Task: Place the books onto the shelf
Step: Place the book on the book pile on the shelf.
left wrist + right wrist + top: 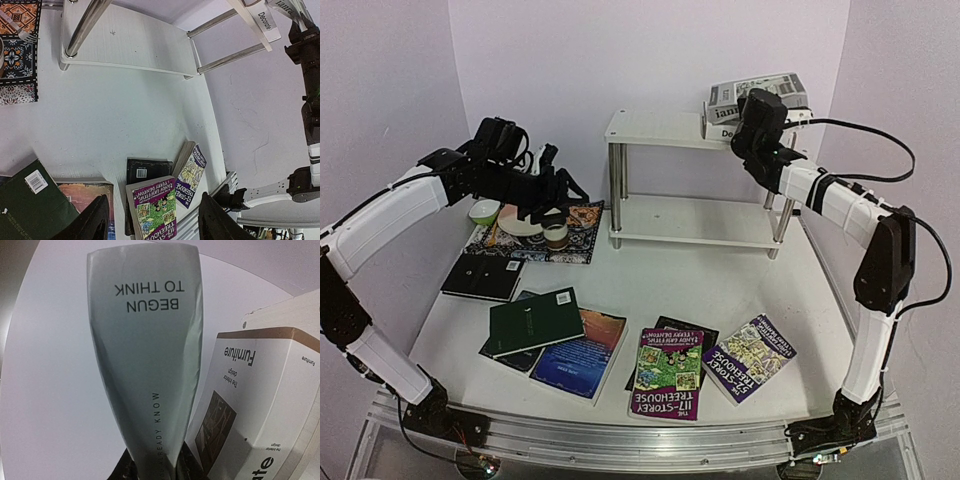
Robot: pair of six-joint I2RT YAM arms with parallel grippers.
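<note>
The white two-tier shelf (660,128) with chrome legs stands at the back. At the right end of its top board lies the thick white book (718,129), also in the right wrist view (260,405). Just above it, my right gripper (761,124) is shut on the grey-white book (752,94); its grey cover (150,355) rises from between the jaws (152,469). My left gripper (546,190) hovers open over the placemat, its jaws (155,222) holding nothing. On the table lie a black book (483,277), a dark green one (535,321), a blue one (576,358) and two purple paperbacks (668,373) (750,357).
A patterned placemat (582,236) at the back left carries a green bowl (484,212), a plate and a cup (555,235). Another black book (147,170) lies partly under the purple paperbacks. The shelf's lower board (125,42) is bare. The table's front edge is close to the books.
</note>
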